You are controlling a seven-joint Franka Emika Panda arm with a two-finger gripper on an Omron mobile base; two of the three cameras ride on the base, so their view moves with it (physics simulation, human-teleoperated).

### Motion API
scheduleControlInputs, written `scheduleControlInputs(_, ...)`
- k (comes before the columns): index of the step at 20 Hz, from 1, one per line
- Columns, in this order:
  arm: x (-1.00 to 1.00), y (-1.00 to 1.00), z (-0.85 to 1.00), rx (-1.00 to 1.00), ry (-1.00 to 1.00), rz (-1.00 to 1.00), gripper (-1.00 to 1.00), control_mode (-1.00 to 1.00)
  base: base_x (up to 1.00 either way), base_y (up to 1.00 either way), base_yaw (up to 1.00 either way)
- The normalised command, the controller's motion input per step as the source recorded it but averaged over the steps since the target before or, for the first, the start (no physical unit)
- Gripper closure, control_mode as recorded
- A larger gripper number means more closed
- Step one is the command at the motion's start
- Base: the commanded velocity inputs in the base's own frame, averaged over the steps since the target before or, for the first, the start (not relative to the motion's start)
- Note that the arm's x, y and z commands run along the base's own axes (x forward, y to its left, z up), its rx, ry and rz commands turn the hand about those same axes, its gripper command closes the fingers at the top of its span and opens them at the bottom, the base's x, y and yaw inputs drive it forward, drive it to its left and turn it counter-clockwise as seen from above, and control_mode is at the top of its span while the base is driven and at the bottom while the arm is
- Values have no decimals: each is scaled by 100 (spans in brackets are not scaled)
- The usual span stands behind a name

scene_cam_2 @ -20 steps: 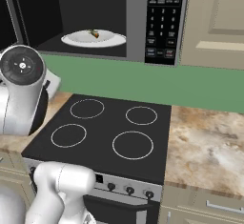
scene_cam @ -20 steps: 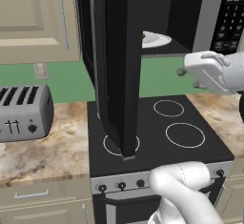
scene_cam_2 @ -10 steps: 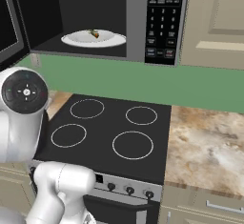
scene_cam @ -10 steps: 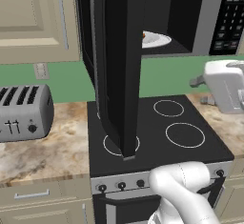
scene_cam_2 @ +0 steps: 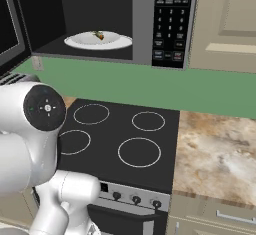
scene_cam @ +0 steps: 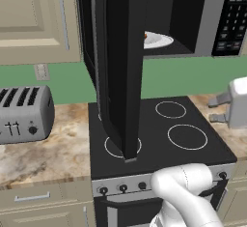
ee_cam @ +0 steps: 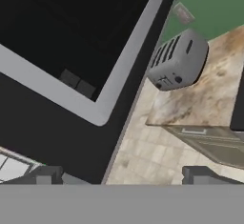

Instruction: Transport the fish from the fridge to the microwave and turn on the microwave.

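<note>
Orange-and-green fish point(scene_cam_2: 98, 34) lying on white plate point(scene_cam_2: 80, 41) inside open black microwave point(scene_cam_2: 142, 19), door point(scene_cam: 123, 71) swung out over black stove point(scene_cam_2: 127, 134), silver toaster point(scene_cam: 24, 112) on marble counter point(scene_cam: 58, 146) to the left, gripper point(ee_cam: 121, 178) empty with fingers spread wide beside that door.

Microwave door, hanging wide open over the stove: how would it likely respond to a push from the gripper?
The microwave door probably swings stiffly, being a rigid slab. It looks light enough for a sideways nudge. The open gripper faces the door's flat dark panel, so contact may slide.
</note>
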Motion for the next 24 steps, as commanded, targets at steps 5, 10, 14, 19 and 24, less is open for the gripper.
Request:
scheduleControlInputs(5,-52,20,0,8,0,13,-100,-100,0,0,0)
scheduleControlInputs(10,-49,25,0,10,0,2,-100,-100,0,0,0)
scheduleControlInputs(14,-46,26,0,8,0,0,-100,-100,0,0,0)
scheduleControlInputs(19,-42,25,0,8,2,0,-100,-100,0,0,0)
scheduleControlInputs(24,-33,36,0,6,4,0,-100,-100,0,0,0)
